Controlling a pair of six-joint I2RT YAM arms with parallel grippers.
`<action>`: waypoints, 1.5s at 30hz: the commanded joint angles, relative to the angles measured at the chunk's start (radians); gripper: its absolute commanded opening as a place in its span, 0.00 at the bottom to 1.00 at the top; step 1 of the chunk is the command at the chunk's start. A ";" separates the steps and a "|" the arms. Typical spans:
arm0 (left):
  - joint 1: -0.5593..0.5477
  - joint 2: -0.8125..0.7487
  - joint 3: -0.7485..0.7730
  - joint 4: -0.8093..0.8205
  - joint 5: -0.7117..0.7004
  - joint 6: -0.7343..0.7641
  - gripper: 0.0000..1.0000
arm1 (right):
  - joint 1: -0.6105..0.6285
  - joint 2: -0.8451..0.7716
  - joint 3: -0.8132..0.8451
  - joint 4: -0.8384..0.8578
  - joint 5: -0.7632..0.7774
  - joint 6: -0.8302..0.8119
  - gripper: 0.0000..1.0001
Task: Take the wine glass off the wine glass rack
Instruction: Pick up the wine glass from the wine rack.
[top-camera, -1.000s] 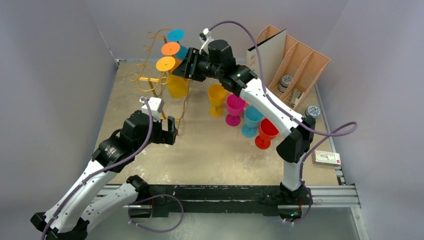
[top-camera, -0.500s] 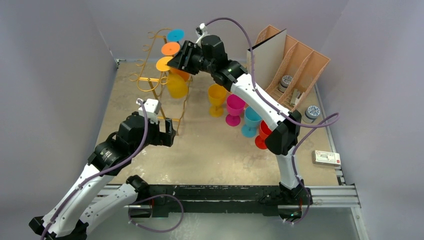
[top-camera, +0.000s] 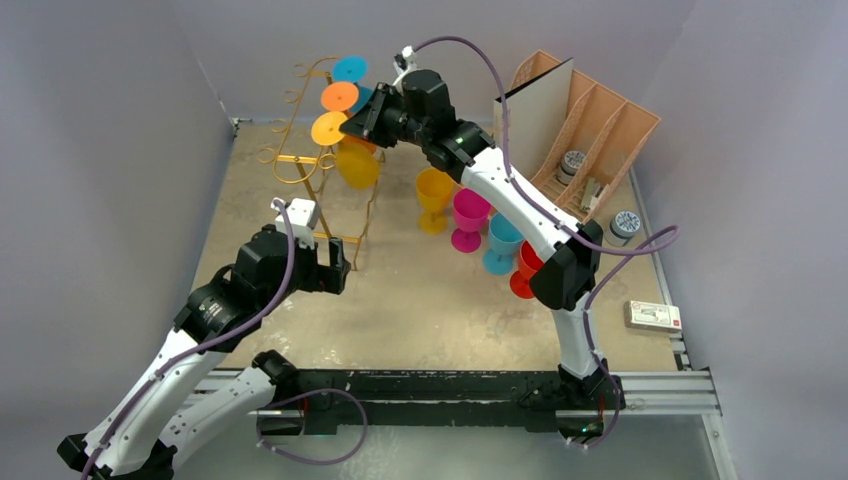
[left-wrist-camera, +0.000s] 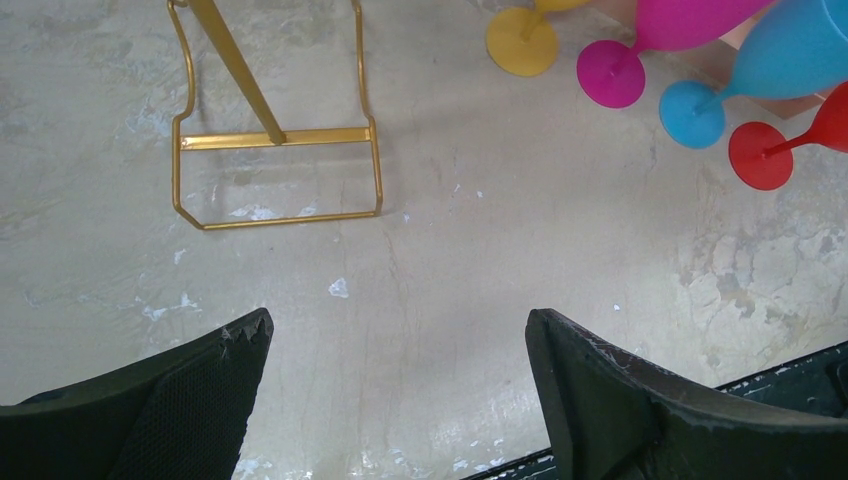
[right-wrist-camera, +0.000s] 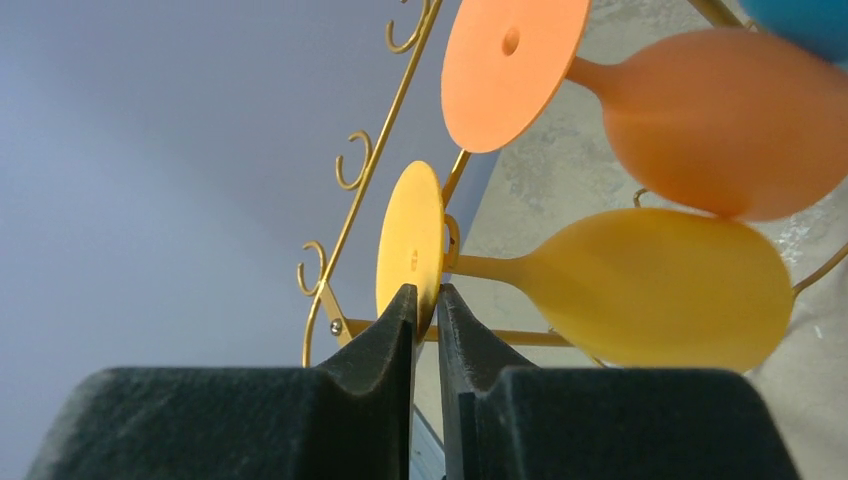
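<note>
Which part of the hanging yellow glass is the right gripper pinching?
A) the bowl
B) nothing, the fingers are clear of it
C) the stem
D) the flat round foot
D: in the right wrist view the right gripper has its fingers closed on the edge of the yellow glass at its foot, with the stem and bowl untouched.

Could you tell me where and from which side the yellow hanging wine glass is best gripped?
Probably the rim of its flat foot, taken edge-on from the right in the top view. The yellow wine glass hangs bowl-down with its stem in a hook of the gold rack, so the disc stands free; the right hand pinches it there.
</note>
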 joint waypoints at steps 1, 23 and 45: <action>-0.005 -0.006 0.025 0.014 -0.007 -0.017 0.96 | 0.001 -0.016 0.027 0.051 -0.003 0.060 0.12; -0.004 -0.003 0.027 0.028 0.011 -0.017 0.96 | -0.010 -0.081 -0.082 0.096 -0.002 0.234 0.00; -0.004 0.006 0.028 0.040 0.015 -0.024 0.96 | -0.024 -0.106 -0.148 0.161 -0.037 0.382 0.00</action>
